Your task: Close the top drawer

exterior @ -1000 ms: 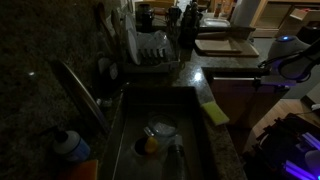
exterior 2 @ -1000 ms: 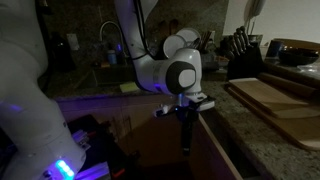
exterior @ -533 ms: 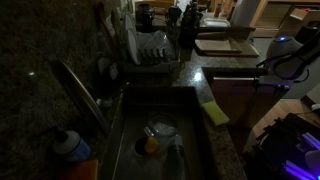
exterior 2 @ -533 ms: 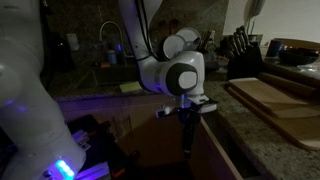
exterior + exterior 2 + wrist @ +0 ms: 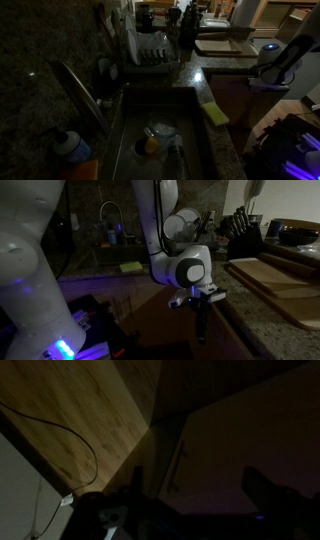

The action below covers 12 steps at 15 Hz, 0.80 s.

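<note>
The top drawer [image 5: 236, 76] stands pulled out from the counter front beyond the sink, and only its pale top edge shows in the dim light. In an exterior view my gripper [image 5: 199, 332] points straight down beside the counter edge, in front of the drawer's front. In the wrist view my gripper [image 5: 200, 495] is open and empty. Its two dark fingers [image 5: 264, 490] stand wide apart in front of a dark panel with a thin bar handle [image 5: 178, 464]. I cannot tell whether a finger touches the drawer.
A yellow sponge [image 5: 213, 112] lies on the counter beside the dark sink basin [image 5: 150, 125]. A dish rack [image 5: 150, 50] and cutting boards [image 5: 272, 280] stand on the counter. A knife block [image 5: 240, 230] and a faucet [image 5: 110, 220] stand behind.
My arm has swung along the counter front and lowered. The gripper now hangs closer to the counter edge. The drawer has moved in toward the counter.
</note>
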Tool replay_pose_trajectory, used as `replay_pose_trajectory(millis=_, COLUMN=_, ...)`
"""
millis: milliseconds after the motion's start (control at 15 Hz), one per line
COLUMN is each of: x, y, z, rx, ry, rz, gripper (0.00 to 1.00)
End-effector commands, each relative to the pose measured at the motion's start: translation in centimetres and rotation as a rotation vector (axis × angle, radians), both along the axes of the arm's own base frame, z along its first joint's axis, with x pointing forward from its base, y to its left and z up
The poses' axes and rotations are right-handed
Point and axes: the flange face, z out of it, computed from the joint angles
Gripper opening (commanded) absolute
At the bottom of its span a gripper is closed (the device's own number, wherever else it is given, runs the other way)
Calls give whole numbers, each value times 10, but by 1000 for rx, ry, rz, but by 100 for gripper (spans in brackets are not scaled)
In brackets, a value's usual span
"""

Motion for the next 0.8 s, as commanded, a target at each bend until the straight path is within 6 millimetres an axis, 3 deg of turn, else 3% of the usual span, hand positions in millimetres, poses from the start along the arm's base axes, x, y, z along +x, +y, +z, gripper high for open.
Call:
replay_pose_trajectory(millis=0, x=34, y=-5, z=-13, rx=-193, ry=-59, rz=72, gripper=100)
replay_pose_trajectory(millis=133, x=39, y=-1, z=-17, rx=-239, ry=-70, rz=66, gripper=100)
replay_pose_trajectory(millis=200, x=34, y=8, z=-20, rx=-156, ry=-18, rz=53, gripper=100)
replay_pose_trajectory(millis=333, x=35, y=10, z=-14, rx=-185, ry=-45, rz=47, gripper=100)
replay_pose_trajectory(millis=400, x=32, y=22, z=-9, rx=-76, ry=-6, rz=107, gripper=100)
replay_pose_trajectory(millis=533, x=32, y=39, z=2, rx=-19, ry=-29, rz=196, gripper=100)
replay_pose_trajectory(millis=733, x=40, y=61, z=40, rx=62, ry=-68, rz=313, gripper=100)
